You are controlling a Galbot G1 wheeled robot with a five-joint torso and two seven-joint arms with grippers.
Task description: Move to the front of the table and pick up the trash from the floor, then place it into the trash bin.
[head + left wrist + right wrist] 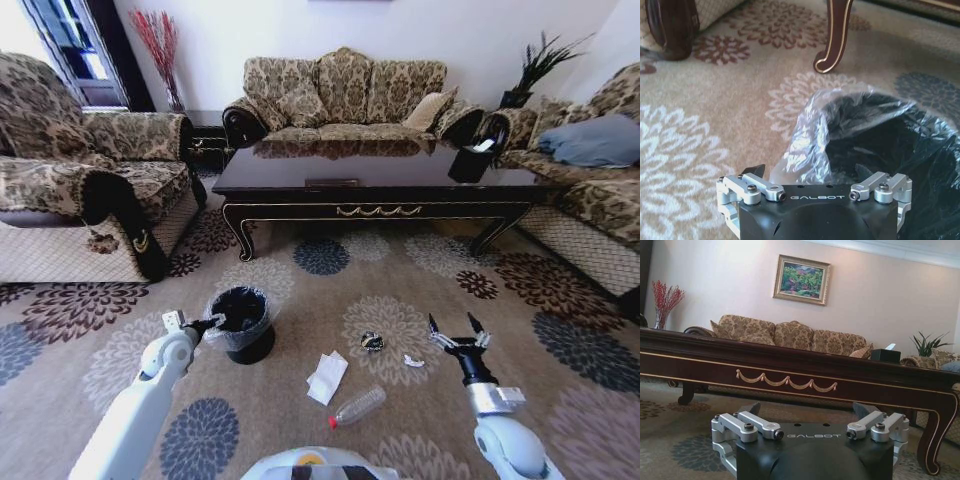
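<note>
A: Nearest us on the carpet (420, 270), a clear bottle (358, 406) lying on its side, red cap toward the robot. Just beyond it, a crumpled white paper (327, 377).

B: And past those, the dark wrapper (372, 341) sits on a cream flower medallion, with a tiny white scrap (413, 361) just to its right. All four pieces lie loose, none touching another.

A: Right pincer (458, 328) hangs near that scrap, fingers spread wide, nothing in it.

B: Left pincer (212, 323) is at the bin's (241, 322) rim. The wrist view puts it right behind the liner (810, 145), and it's parted wide.

A: The bin's small, round, black, with thin translucent grey plastic bunched over the edge. It stands left of the litter.

B: Further on, the table (400, 195): long, low, glossy dark wood, gold scrollwork along the apron, curved legs. A black tissue box (470, 160) on its right end.

A: Sofa (345, 95) behind that, against the wall.
</note>
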